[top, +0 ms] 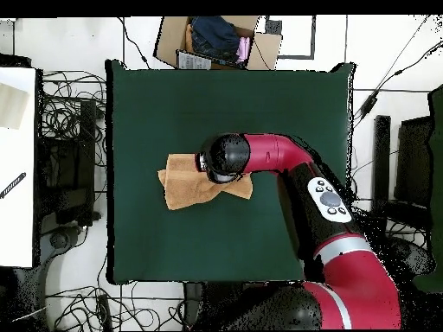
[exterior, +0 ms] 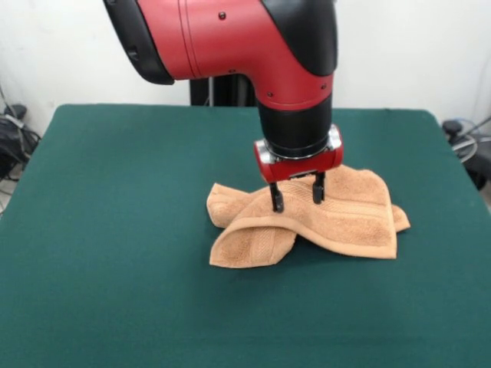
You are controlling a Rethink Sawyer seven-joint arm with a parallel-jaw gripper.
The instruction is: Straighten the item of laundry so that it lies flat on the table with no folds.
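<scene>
The light orange-tan towel (exterior: 337, 218) lies crumpled on the dark green table (exterior: 115, 230), right of the middle, with a folded flap curling over at its front left and ribbed bands showing. My gripper (exterior: 298, 195) hangs straight down over the towel's middle, open, with its two black fingertips (exterior: 277, 201) a little above the cloth and nothing held between them. In the overhead view the towel (top: 183, 188) pokes out from under the arm's wrist (top: 223, 156), which hides the gripper, on the table (top: 216, 95).
The red and black arm reaches in over the table from the robot's side. A cardboard box (top: 216, 39) with cloth items stands off the table's far edge. Cables (top: 65, 121) lie on the floor around the table. A white surface (top: 17, 156) stands at the left.
</scene>
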